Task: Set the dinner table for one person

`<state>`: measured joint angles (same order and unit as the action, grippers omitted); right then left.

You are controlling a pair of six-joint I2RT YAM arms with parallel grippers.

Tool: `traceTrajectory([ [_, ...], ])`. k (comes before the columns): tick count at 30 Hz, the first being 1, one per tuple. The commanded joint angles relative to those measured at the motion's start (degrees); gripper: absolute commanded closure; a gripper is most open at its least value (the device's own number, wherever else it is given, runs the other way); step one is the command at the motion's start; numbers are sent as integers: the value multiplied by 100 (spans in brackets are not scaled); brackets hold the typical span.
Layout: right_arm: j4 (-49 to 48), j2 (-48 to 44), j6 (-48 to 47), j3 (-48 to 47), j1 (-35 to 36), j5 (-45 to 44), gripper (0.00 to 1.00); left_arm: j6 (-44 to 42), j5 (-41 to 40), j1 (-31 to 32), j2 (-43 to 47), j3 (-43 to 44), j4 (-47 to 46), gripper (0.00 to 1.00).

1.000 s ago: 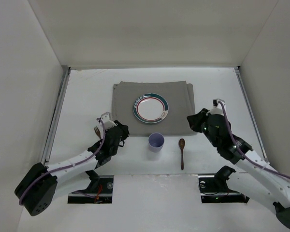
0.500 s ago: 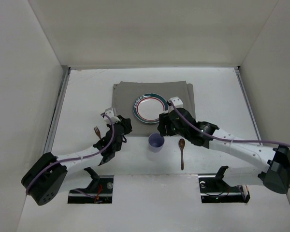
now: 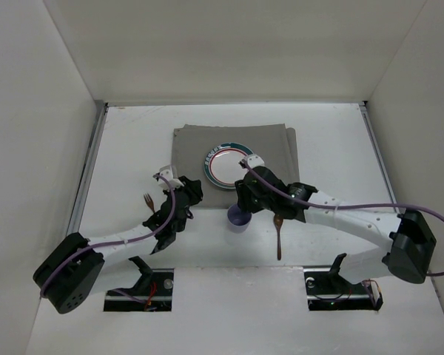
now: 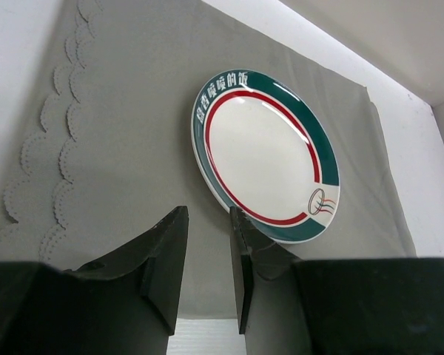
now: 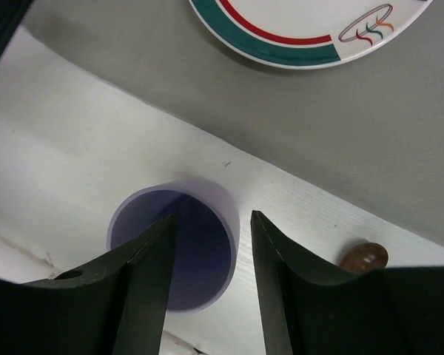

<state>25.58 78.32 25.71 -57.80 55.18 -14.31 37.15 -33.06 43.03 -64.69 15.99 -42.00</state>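
On the white dinner table (image 3: 133, 140) lies a grey mat (image 3: 270, 144) with a green-and-red-rimmed plate (image 3: 220, 164) on it. In front of the mat stands a purple cup (image 3: 237, 220), and a wooden spoon (image 3: 279, 238) lies to its right. A brown fork (image 3: 147, 199) lies on the table left of my left arm. My right gripper (image 5: 212, 216) is open and straddles the wall of the cup (image 5: 170, 251), one finger inside and one outside. My left gripper (image 4: 207, 214) hovers at the mat's near left edge, its jaws slightly apart with nothing between them.
Metal rails (image 3: 85, 177) run along both side edges of the table, and white walls close it in. My right arm reaches across the spoon's bowl (image 5: 364, 257) and hides part of the plate (image 5: 303, 29). Both arm bases sit at the near edge.
My right arm has swung from the right side of the table over to the cup, opened, and come down over its rim. My left gripper edged towards the mat and its jaws parted slightly.
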Motion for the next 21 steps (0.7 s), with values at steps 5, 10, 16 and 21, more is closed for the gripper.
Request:
traceTrajectory([
  [5,70,-108,39,49,50,199,51,109,-60,-36,-97,-43,-379,73],
  [10,8,306,12,67,50,191,58,117,-139,-44,17,-96,-379,63],
  [16,-202,105,91,85,-169,173,95,126,-201,-44,167,-166,-362,58],
  [21,-212,-738,-92,-196,-423,253,96,170,-210,0,298,-193,-318,57],
])
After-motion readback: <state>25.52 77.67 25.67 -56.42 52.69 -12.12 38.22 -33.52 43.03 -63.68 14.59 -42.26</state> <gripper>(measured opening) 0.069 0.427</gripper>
